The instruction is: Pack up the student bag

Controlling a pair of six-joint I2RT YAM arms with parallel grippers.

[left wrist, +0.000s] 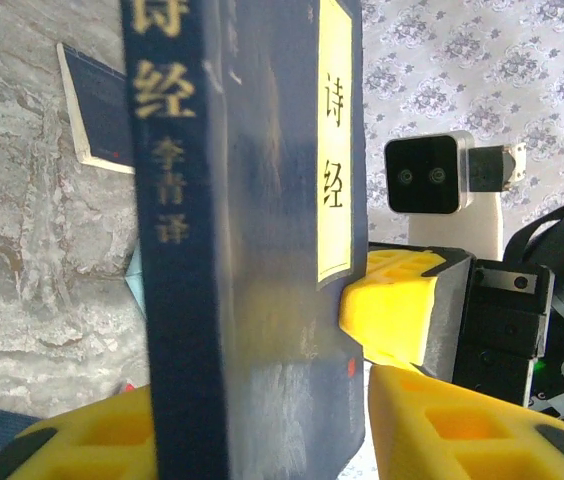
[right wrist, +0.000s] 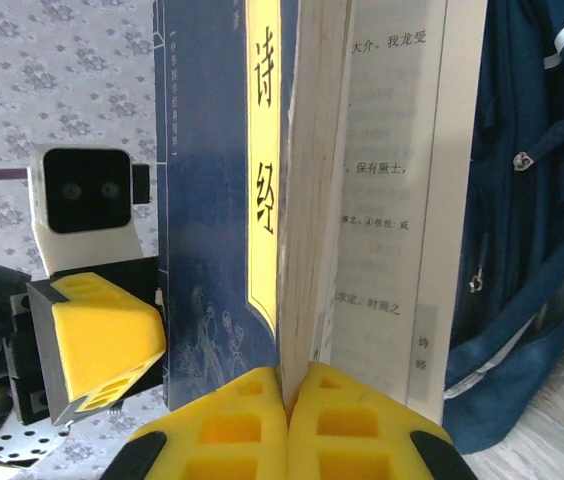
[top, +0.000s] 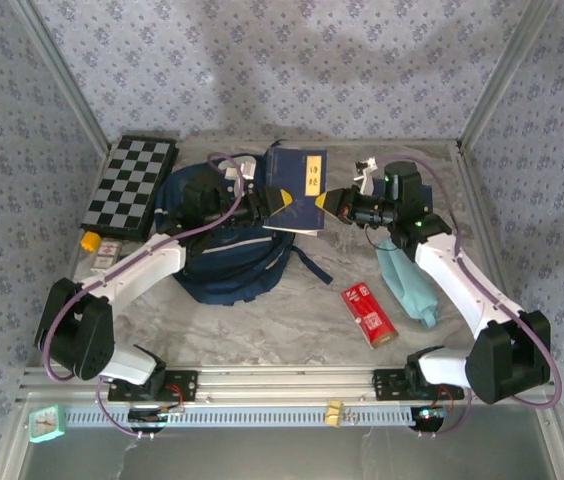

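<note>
As the navy book [top: 297,185] seems mid-handover for packing, both arms hold it | left fingers [left wrist: 92,445] clamp spine and cover | right fingers [right wrist: 232,430] pinched shut on its edge | student bag [top: 227,255] lies on surface [top: 292,320] just beneath

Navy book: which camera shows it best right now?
Top external: nearly the whole navy book shows, over the student bag. Left wrist crops it to spine and cover; right wrist to cover and inner pages.
</note>
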